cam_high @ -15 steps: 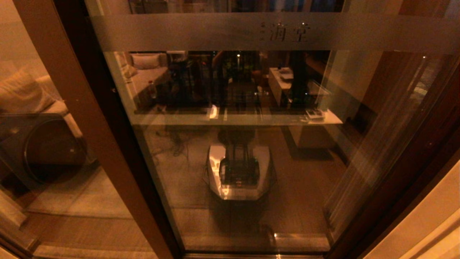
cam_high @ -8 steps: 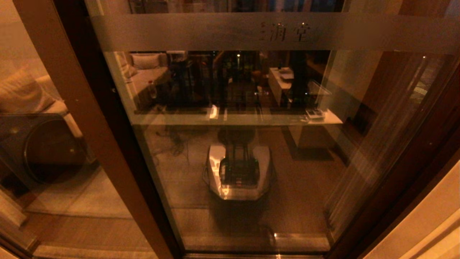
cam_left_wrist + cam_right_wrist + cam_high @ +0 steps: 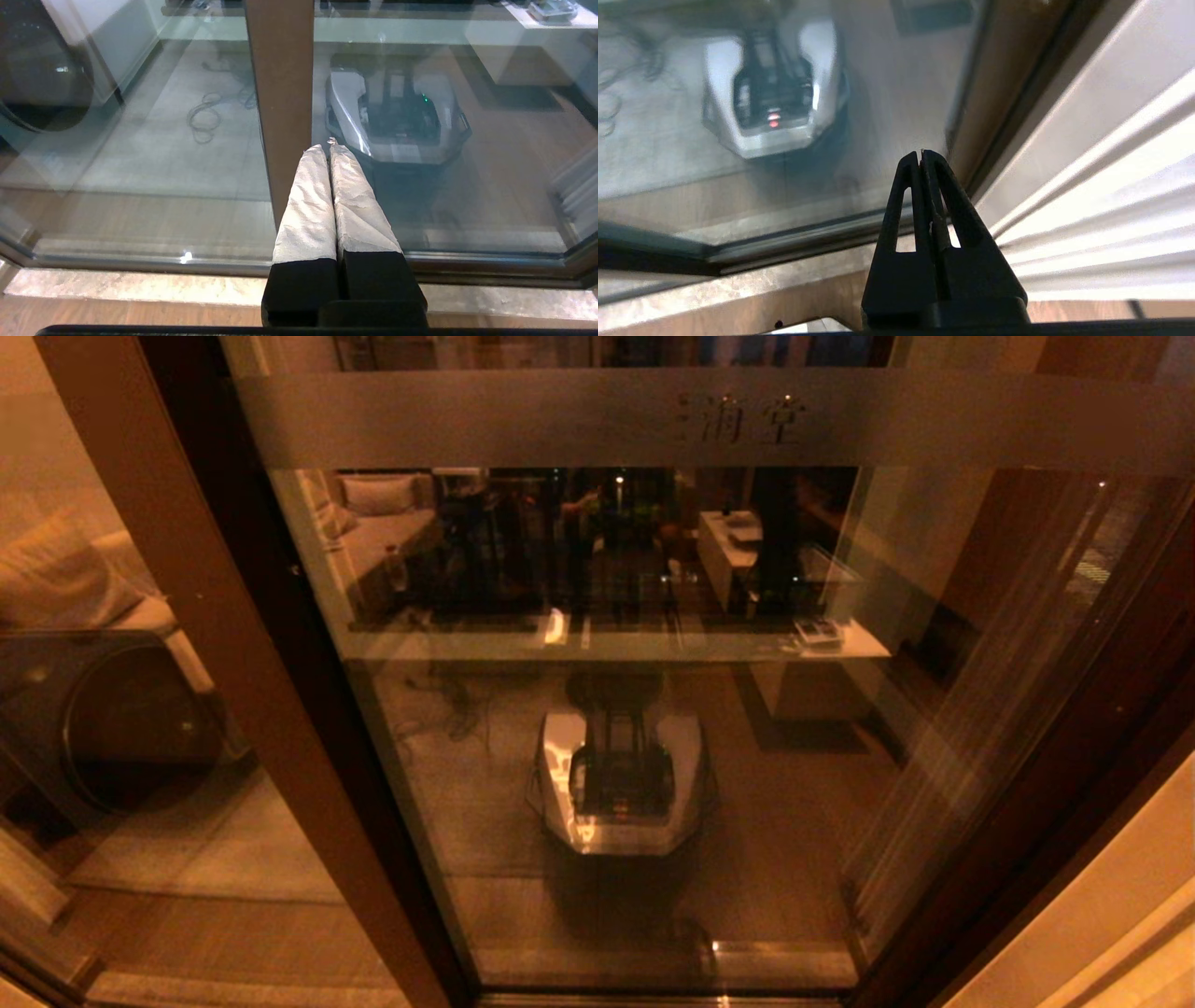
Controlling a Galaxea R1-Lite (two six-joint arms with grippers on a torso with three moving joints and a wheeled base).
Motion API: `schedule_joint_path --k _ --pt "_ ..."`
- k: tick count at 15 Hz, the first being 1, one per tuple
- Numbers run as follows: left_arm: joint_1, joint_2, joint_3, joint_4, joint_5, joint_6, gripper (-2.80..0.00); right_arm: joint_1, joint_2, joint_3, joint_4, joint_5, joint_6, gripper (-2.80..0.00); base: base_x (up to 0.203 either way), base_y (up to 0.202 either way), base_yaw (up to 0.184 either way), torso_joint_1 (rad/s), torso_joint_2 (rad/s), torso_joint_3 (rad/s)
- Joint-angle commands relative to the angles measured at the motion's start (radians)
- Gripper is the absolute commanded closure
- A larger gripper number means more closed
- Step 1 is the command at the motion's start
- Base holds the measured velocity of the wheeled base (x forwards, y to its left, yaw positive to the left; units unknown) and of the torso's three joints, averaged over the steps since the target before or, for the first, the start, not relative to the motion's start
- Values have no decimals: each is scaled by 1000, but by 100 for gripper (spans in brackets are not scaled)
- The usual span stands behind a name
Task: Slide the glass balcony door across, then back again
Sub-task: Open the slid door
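Head view shows the tall clear-glass balcony door in its dark reddish-brown frame point(image 3: 653, 728) filling almost everything ahead, its frosted horizontal band point(image 3: 523, 420) running across the top. Neither arm appears there. Below the band, low by the door's bottom rail, the left pincer point(image 3: 329, 147) has its pale wrapped fingers pressed together on nothing, pointing at a brown upright stile point(image 3: 280, 70). The right pincer point(image 3: 921, 154) — black, also pinched closed and empty — sits low near the door's right-hand frame edge point(image 3: 971, 116). I would judge this panel heavy and stiff, its glass slick and breakable — so push on the wooden stile or a handle slot, which I cannot make out here.
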Motion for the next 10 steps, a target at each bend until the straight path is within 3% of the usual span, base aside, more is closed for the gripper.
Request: schedule_joint_path --k 1,4,7,10 --pt "0 1 0 1 0 0 0 -122 109 -18 -18 53 -10 0 0 0 0 0 0 0" --pt "0 1 0 1 0 0 0 -269 224 -118 -94 128 -50 0 0 0 0 0 0 0" --pt "0 1 0 1 0 0 0 -341 310 -206 -102 255 -74 0 0 0 0 0 0 0" --pt "0 1 0 1 0 0 0 -371 413 -255 -122 278 -90 0 0 0 0 0 0 0"
